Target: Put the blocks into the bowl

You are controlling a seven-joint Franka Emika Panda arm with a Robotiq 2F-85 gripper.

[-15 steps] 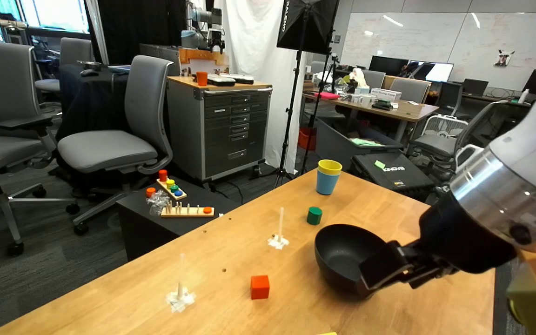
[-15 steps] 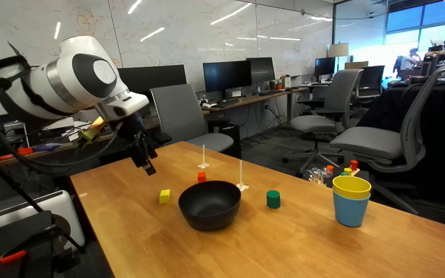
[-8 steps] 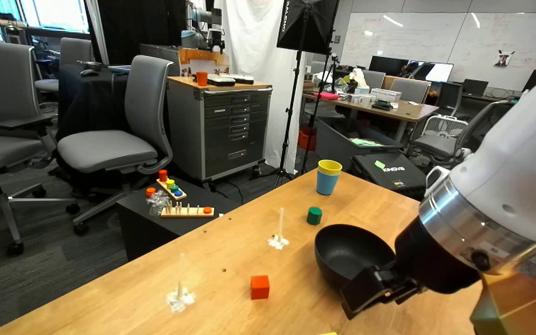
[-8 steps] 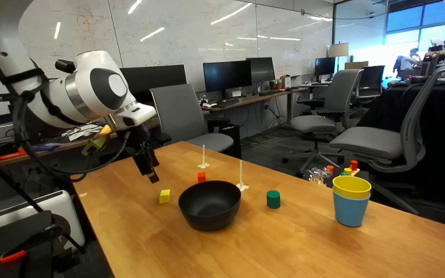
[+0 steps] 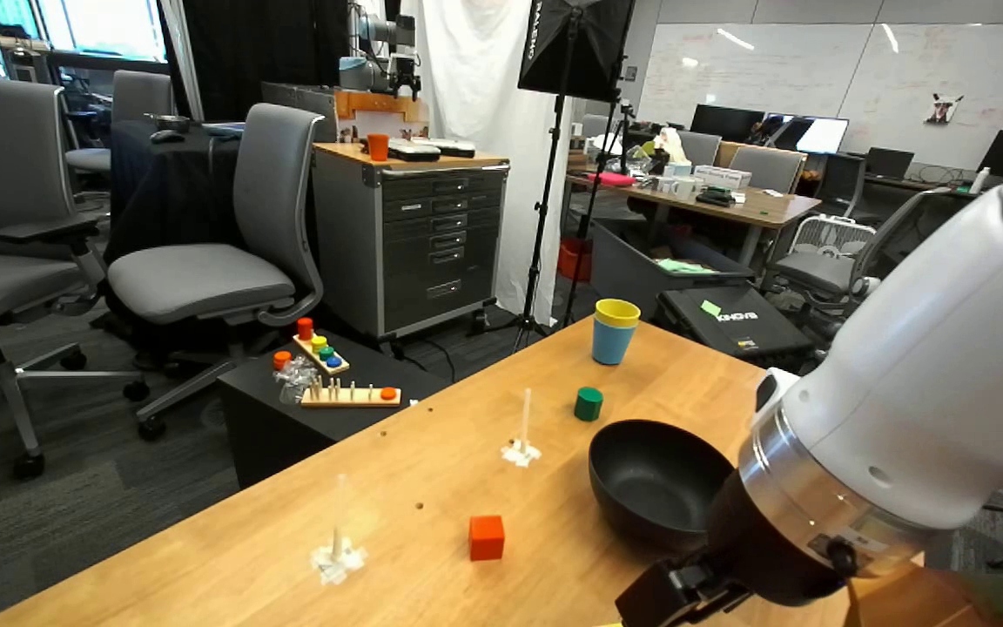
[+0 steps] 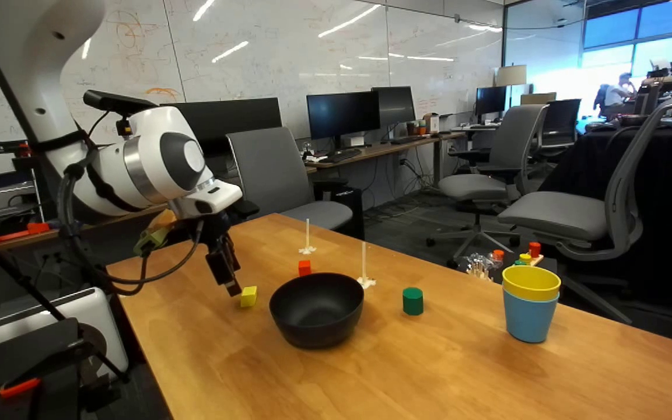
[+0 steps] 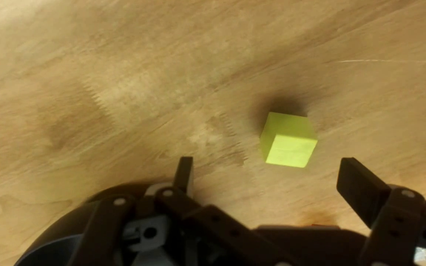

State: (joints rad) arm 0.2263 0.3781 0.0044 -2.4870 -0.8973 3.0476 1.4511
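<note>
1. In the wrist view we saw the gripper (image 7: 270,181) with its fingers (image 7: 362,192) parted wide; the yellow block (image 7: 288,142) showed between them, touching neither.
2. In an exterior view, that block lay between the bowl (image 6: 316,335) and the left edge of the table (image 6: 458,373).
3. There too, we found the red block (image 6: 304,268) behind the bowl, toward the table's far corner.
4. In both exterior views the green block (image 5: 589,404) stood between the bowl and the cups (image 5: 615,340).

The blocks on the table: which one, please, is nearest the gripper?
The yellow block: the open gripper hovers near it, while the red-orange block and green block stand farther away.
</note>
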